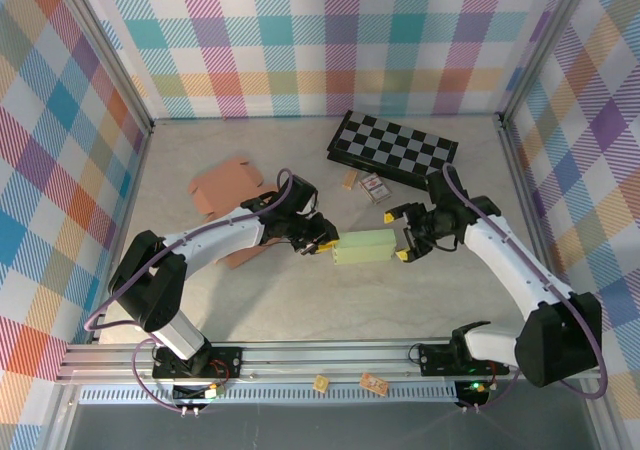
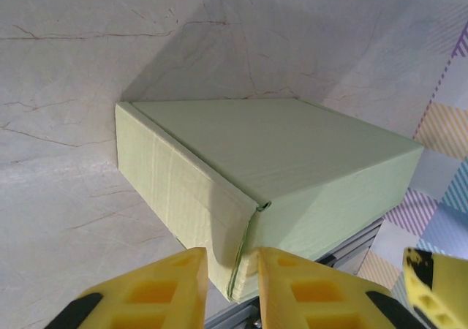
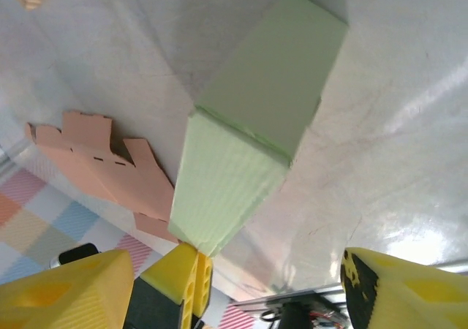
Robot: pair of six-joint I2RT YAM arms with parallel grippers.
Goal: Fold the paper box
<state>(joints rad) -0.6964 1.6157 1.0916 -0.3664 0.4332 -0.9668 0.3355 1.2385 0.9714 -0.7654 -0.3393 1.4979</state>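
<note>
The pale green paper box (image 1: 362, 247) lies closed on the table's middle, folded into a flat block. My left gripper (image 1: 318, 238) sits at its left end. In the left wrist view the box (image 2: 292, 161) has its near corner flap between the two yellow fingers (image 2: 157, 292), and the left gripper (image 2: 232, 292) is slightly open at that corner. My right gripper (image 1: 400, 238) stands just off the box's right end, jaws wide apart and holding nothing. In the right wrist view the box (image 3: 256, 117) stretches away from the open right gripper (image 3: 234, 270).
A flat pink cardboard cut-out (image 1: 225, 185) lies left of the box, partly under the left arm, and shows in the right wrist view as a pink sheet (image 3: 102, 168). A folded chessboard (image 1: 392, 148) and a small card (image 1: 375, 187) lie behind. Small wooden pieces (image 1: 375, 381) rest on the front rail.
</note>
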